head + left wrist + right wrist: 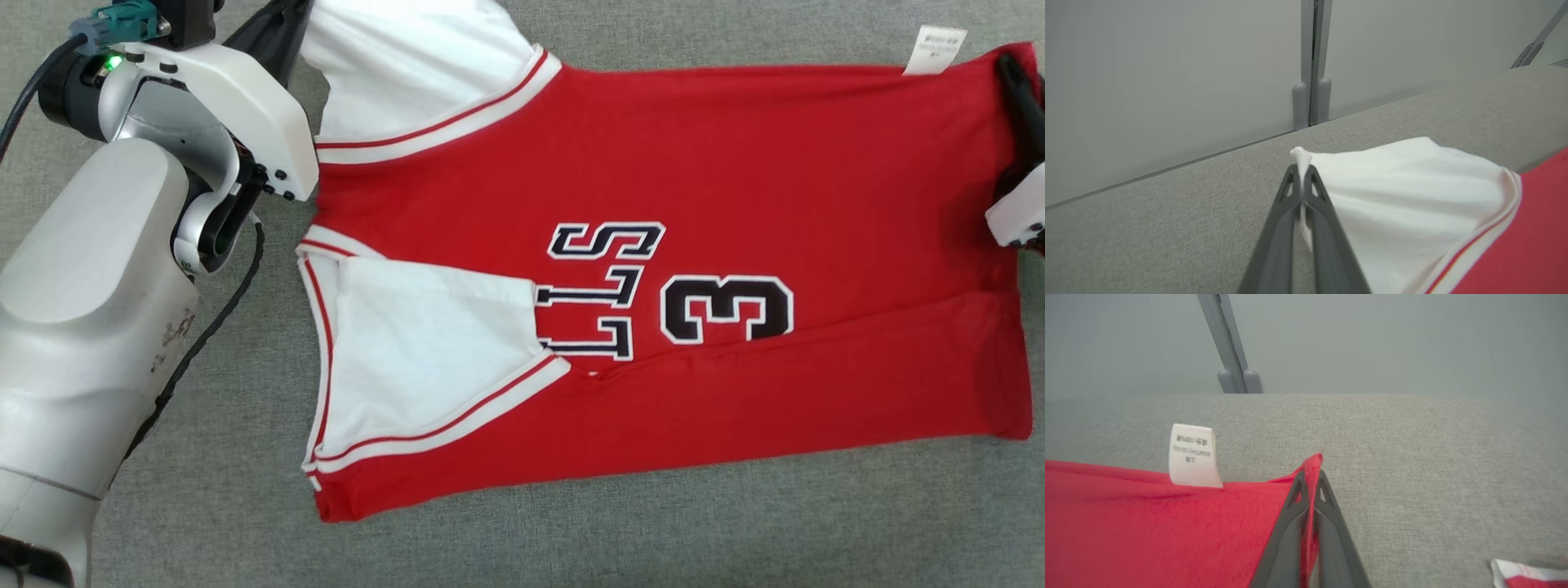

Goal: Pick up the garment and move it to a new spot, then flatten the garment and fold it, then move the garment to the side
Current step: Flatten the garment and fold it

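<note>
- The left hand (1301,170) is closed, its two dark ribbed fingers (1276,232) pinching a twisted tip of white sleeve (1404,192). A small tuft of cloth pokes out above the fingertips.
- The right hand (1310,477) is closed too, clamped on a red corner of the jersey (735,155). A thin fold of red runs down between its fingers.
- The left wrist view shows the sleeve as soft, smooth white knit. It fans out from the pinch to a curved red-and-white striped band, with red fabric beyond.
- The right wrist view shows a white rectangular care label (1192,455) standing up from the red edge just beside the grip. Its print is too small to read.
- That view also has a scrap of white and red cloth at its lower right corner, and I cannot tell which part it is.
- The head view gives most of the jersey. It lies sideways and mostly flat on the grey woven worktop (571,547), sleeves to the robot's left and hem to its right.
- The near long edge is folded over the body.
- A black, white-edged numeral 3 (727,309) and block lettering (604,290) lie on the chest, partly covered by the near sleeve.
- The pale glossy left forearm (82,327) and a black cable (214,322) sit at the left of that view.
- Both wrist views show a plain grey wall (1167,61) behind the worktop, with a grey post (1312,61).
</note>
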